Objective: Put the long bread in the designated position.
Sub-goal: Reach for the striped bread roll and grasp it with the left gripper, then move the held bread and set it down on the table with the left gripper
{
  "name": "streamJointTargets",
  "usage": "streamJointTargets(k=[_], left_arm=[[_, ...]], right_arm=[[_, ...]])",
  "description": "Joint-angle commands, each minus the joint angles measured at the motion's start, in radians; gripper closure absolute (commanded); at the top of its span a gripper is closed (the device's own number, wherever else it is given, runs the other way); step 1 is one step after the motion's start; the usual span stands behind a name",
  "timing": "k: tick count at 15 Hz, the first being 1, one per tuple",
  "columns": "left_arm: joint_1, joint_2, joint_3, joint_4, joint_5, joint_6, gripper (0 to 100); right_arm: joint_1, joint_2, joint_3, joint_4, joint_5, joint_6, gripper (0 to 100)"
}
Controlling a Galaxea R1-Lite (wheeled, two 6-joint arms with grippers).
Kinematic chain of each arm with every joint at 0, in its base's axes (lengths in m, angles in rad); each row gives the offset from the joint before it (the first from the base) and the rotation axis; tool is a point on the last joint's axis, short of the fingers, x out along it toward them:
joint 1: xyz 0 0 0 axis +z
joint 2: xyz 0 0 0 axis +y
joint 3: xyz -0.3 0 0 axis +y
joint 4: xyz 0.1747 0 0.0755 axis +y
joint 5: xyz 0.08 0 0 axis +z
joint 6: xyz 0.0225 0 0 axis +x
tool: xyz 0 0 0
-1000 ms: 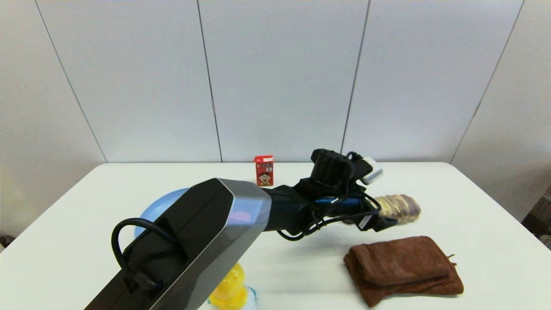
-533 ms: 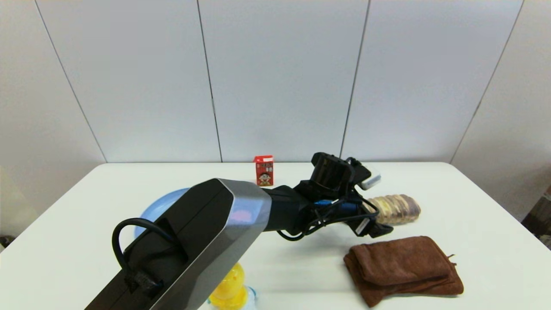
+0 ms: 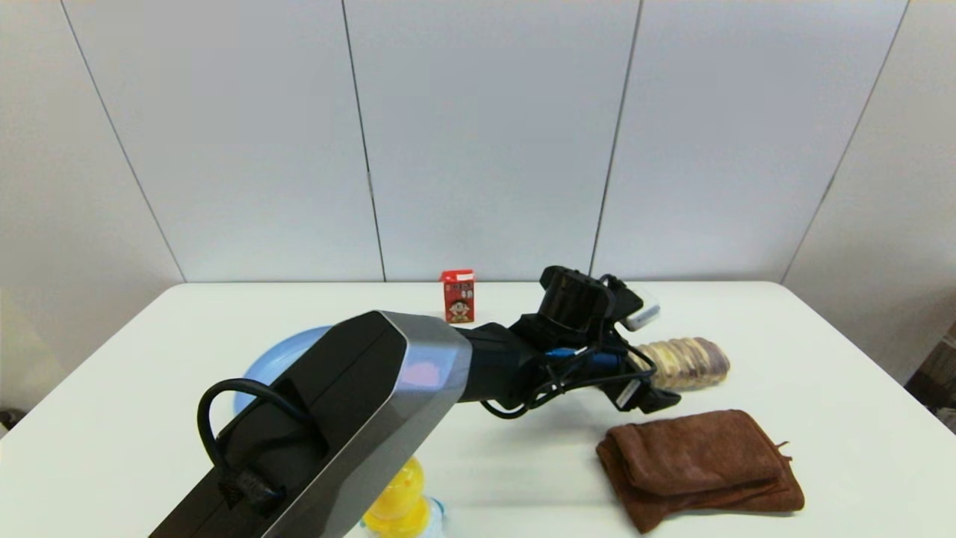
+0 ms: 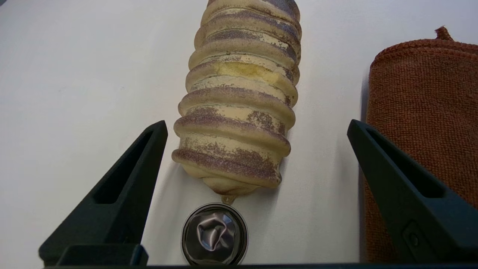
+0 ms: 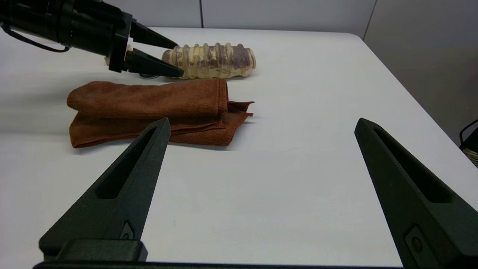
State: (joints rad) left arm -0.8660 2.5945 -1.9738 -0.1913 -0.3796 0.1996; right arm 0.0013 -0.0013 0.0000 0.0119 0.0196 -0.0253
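Observation:
The long bread (image 3: 686,362), a ribbed loaf with tan and purple-brown stripes, lies flat on the white table (image 3: 821,359) at the right, just beyond a brown towel. My left gripper (image 3: 648,375) reaches across to its near end. In the left wrist view the bread (image 4: 239,112) rests on the table, and the left gripper (image 4: 257,127) is open, with one finger (image 4: 123,186) on each side of the loaf's end and a gap to both. The right wrist view shows the bread (image 5: 211,61), the left gripper (image 5: 178,59) and my open, empty right gripper (image 5: 261,125).
A folded brown towel (image 3: 698,463) lies right beside the bread, toward me. A red carton (image 3: 458,295) stands at the back, and a blue plate (image 3: 272,362) and a yellow toy (image 3: 396,508) are on the left. A small round silvery thing (image 4: 214,233) sits at the bread's near end.
My left wrist has dipped and drawn back a little to the left, so more of the bread shows. The bread stays in the same spot.

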Motion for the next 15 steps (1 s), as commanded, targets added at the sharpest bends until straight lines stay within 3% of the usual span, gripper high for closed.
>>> streamJointTargets(k=[1,15], left_arm=[[-0.001,-0.002,0.001,0.000,-0.004,0.000,100],[0.002,-0.045,0.001,-0.004,-0.004,0.000,100]], right_arm=[[0.000,0.001,0.000,0.000,0.000,-0.001,0],[0.000,0.001,0.000,0.000,0.000,-0.001,0]])
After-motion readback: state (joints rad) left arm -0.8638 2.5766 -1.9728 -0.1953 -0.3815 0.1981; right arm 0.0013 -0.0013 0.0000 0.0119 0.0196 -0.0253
